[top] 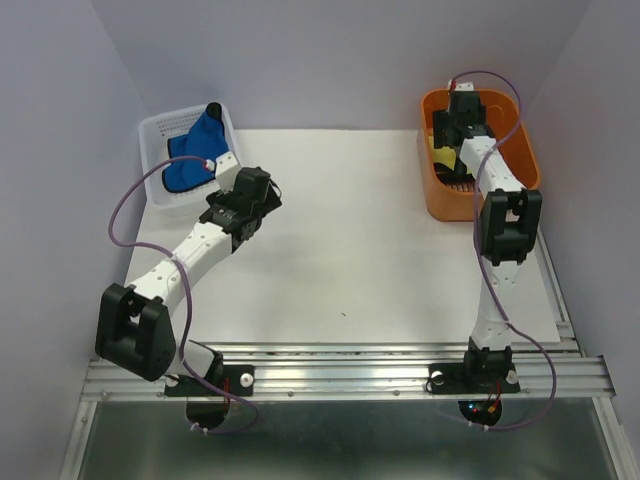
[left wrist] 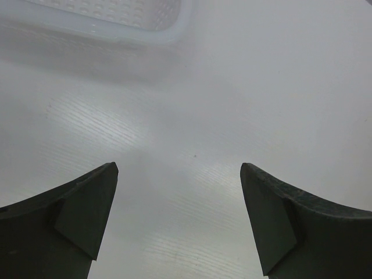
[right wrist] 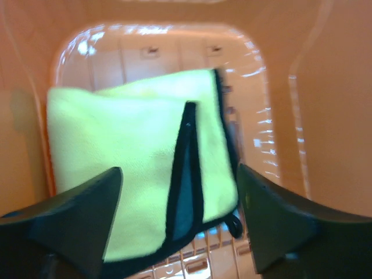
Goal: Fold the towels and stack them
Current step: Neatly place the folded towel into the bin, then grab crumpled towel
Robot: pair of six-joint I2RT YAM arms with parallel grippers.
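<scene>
A folded yellow towel [right wrist: 133, 151] with dark edging lies on the floor of the orange bin [right wrist: 343, 116]; a bit of it shows in the top view [top: 444, 158]. My right gripper [right wrist: 177, 180] is open just above it, inside the bin [top: 500, 105]. A blue towel [top: 192, 155] lies crumpled in the white mesh basket [top: 160, 127]. My left gripper [left wrist: 179, 174] is open and empty over the bare white table, just right of the basket [left wrist: 133, 17]; it also shows in the top view [top: 262, 205]. The purple towel is out of view.
The white table surface [top: 350, 250] spans the space between basket and bin. A metal rail [top: 350, 375] runs along the near edge by the arm bases. Grey walls enclose the back and sides.
</scene>
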